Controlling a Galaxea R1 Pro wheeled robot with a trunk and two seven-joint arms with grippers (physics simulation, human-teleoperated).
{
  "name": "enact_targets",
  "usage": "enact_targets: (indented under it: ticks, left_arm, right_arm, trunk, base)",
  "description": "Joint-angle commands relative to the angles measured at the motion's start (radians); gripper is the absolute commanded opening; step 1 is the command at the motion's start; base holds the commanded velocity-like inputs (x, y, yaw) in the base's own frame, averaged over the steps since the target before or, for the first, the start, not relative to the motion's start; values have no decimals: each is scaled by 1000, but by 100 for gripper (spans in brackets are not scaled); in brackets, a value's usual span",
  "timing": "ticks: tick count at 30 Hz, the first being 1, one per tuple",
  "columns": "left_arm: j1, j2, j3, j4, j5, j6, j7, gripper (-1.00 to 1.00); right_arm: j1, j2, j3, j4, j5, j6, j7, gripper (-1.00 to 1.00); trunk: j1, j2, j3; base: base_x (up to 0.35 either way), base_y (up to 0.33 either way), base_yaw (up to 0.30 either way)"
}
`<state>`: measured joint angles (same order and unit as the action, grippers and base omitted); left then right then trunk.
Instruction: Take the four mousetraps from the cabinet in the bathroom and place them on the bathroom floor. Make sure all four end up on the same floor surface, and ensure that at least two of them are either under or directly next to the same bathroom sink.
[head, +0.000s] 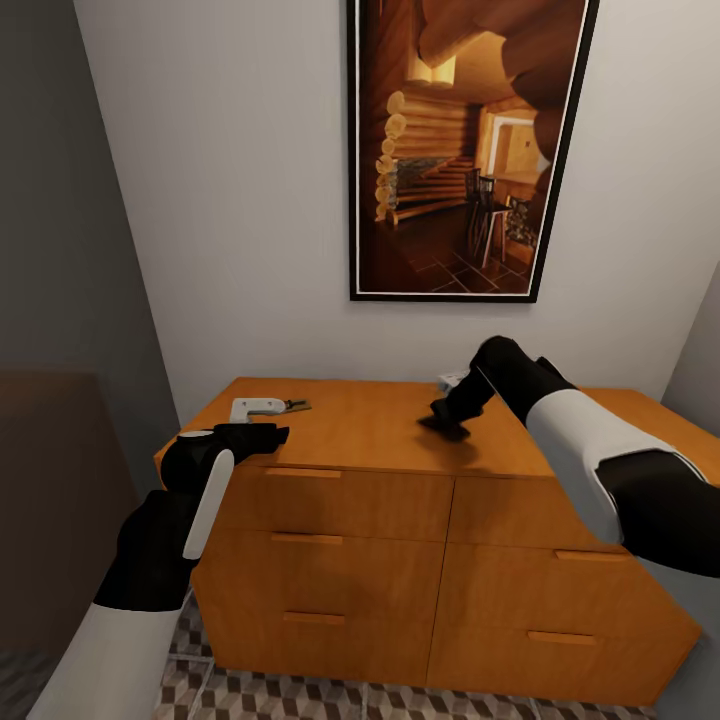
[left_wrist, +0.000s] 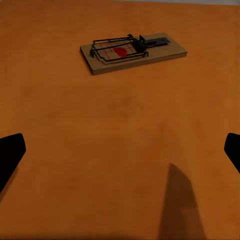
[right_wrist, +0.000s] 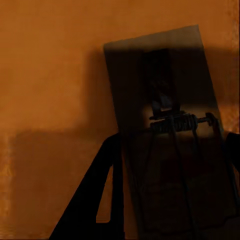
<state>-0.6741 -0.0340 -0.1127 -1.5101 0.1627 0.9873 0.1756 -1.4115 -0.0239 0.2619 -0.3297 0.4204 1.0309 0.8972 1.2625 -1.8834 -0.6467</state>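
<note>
The orange-brown cabinet (head: 380, 430) stands against the wall. One mousetrap (left_wrist: 132, 51) lies flat on its top, seen pale near the left rear (head: 266, 407). My left gripper (head: 255, 437) hovers at the cabinet's front left edge, a short way in front of that trap, open, with its dark fingertips (left_wrist: 10, 155) wide apart. My right gripper (head: 445, 420) points down onto the middle of the cabinet top. Its fingers (right_wrist: 102, 195) press both long edges of a second mousetrap (right_wrist: 160, 65), which is in shadow.
A small pale thing (head: 452, 380) shows behind my right forearm on the cabinet top. A framed picture (head: 465, 150) hangs on the wall above. Drawer fronts with bar handles (head: 305, 473) face me. Patterned bathroom floor (head: 300, 695) shows below, and a dark wall (head: 60, 300) stands at left.
</note>
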Motion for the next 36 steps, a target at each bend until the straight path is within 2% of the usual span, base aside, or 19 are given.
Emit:
enact_targets:
  ticks: [1, 4, 9, 19, 28, 36]
  left_arm:
    - [-1, 0, -1, -1, 11, 4, 10, 100]
    - [-1, 0, 0, -1, 11, 4, 10, 100]
    - [-1, 0, 0, -1, 11, 4, 10, 100]
    - [-1, -1, 0, -1, 11, 4, 10, 100]
    - [-1, -1, -1, -1, 11, 2, 10, 100]
    - [-1, 0, 3, -4, 3, -4, 13, 100]
  right_arm:
    - [-2, -7, 9, 24, 34, 15, 6, -100]
    - [-5, -14, 8, -37, 35, 16, 5, -100]
    - [-8, -16, 8, -67, 35, 16, 4, -100]
    - [-42, -19, 7, -81, 35, 16, 6, -100]
    - [-47, -21, 2, -80, 34, 16, 10, -100]
    - [-47, -27, 5, -156, 39, 16, 6, -100]
  trunk:
    - [0, 0, -1]
    - [0, 0, -1]
    - [0, 0, -1]
    - [0, 0, -1]
    - [0, 0, -1]
    - [0, 0, -1]
  base:
    - [0, 0, 0]
    - [0, 0, 0]
    - [0, 0, 0]
    - [0, 0, 0]
    - [0, 0, 0]
    - [0, 0, 0]
